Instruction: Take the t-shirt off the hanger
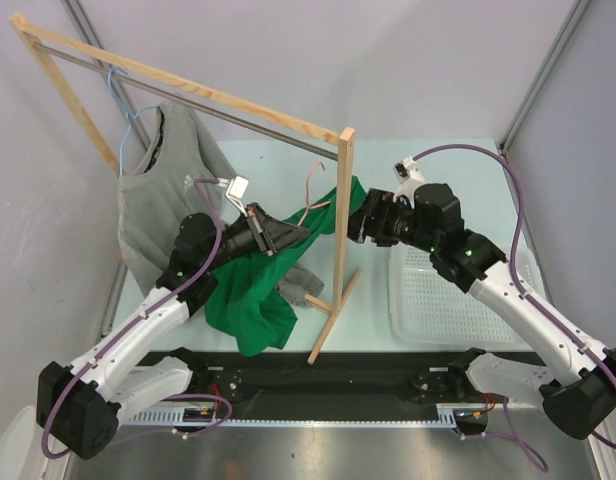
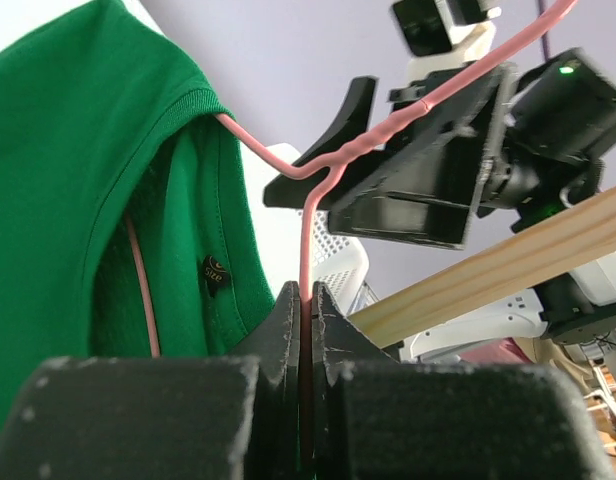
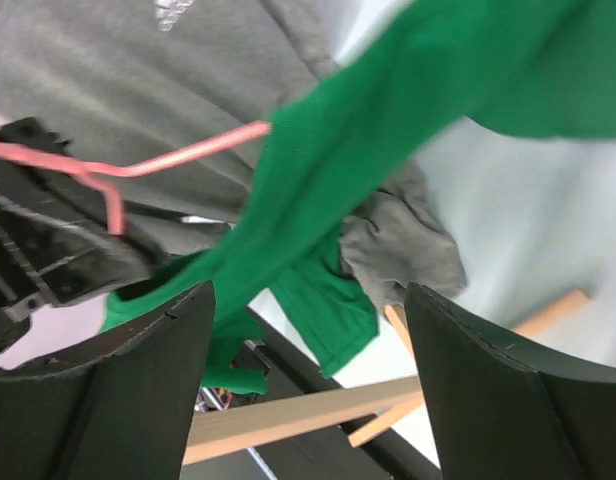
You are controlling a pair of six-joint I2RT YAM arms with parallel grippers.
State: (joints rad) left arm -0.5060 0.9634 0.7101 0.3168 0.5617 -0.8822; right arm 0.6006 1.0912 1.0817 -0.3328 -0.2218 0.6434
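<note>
A green t-shirt (image 1: 256, 292) hangs from a pink hanger (image 1: 313, 203) in the middle of the table, draped down to the front edge. My left gripper (image 1: 280, 234) is shut on the hanger's wire (image 2: 306, 262) just below the hook. My right gripper (image 1: 360, 215) is open, just right of the wooden post, with the shirt's green fabric (image 3: 318, 210) passing in front of its spread fingers (image 3: 158, 400). The shirt's collar and size tag (image 2: 216, 274) show in the left wrist view.
A wooden clothes rack (image 1: 340, 240) stands across the table, its upright post between my two grippers. A grey t-shirt (image 1: 158, 195) hangs on a blue hanger (image 1: 123, 110) at the rack's left end. A white basket (image 1: 428, 300) lies at the right under my right arm.
</note>
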